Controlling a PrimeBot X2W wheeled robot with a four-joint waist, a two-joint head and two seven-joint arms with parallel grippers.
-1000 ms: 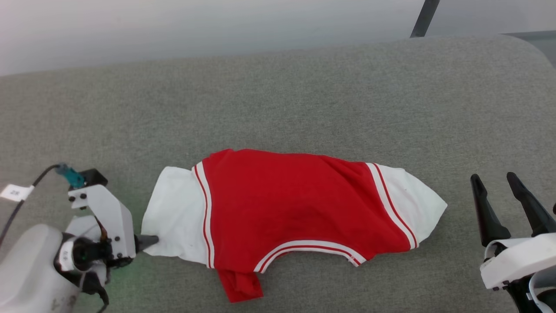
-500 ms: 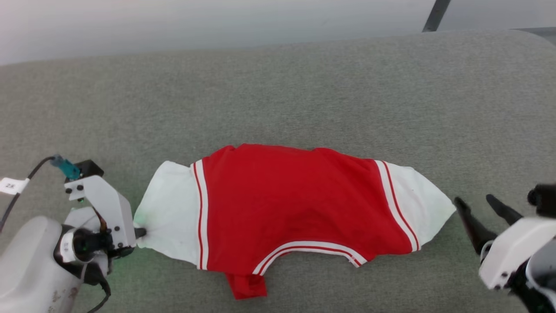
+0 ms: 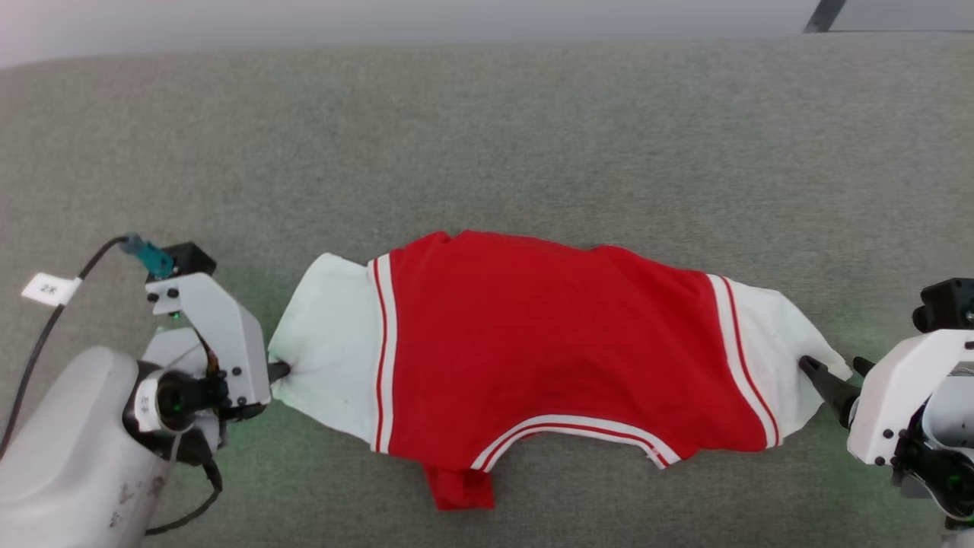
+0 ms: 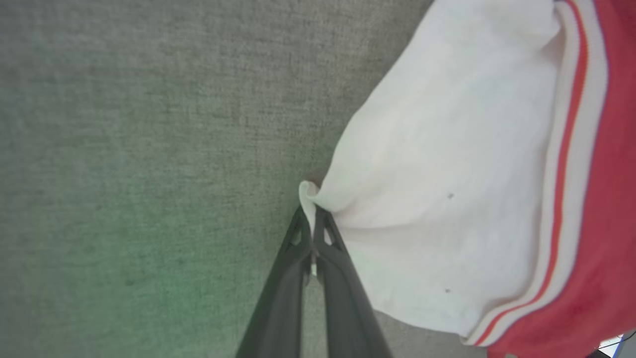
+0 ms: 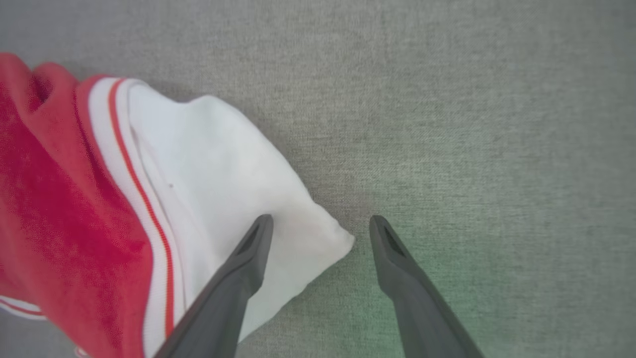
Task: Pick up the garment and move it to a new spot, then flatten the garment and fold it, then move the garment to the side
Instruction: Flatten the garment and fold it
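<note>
Tabletop (image 3: 487,137) in grey woven cloth stretched right across the space before the robot. The garment (image 3: 555,342) lay spread on it near the front edge, lengthwise from side to side, its red body in the middle and a white sleeve at either end, each joined by red-and-white striped trim (image 3: 383,350). The curved striped neckline faced the robot, and a small red flap (image 3: 460,487) poked out from under that near edge.

The left pincer (image 4: 312,233) was at the outer edge of the left sleeve (image 3: 327,358). Its two dark fingers were pressed together on a pinch of the white cloth, which bunched into small creases at the tips. The right pincer (image 5: 322,221) stood with its fingers well apart at the pointed corner of the right sleeve (image 3: 776,358), one finger over the white cloth and the other over bare tabletop. I couldn't tell whether either finger touched anything.

A black cable (image 3: 38,342) with a white tag (image 3: 49,289) trailed behind the left wrist.
</note>
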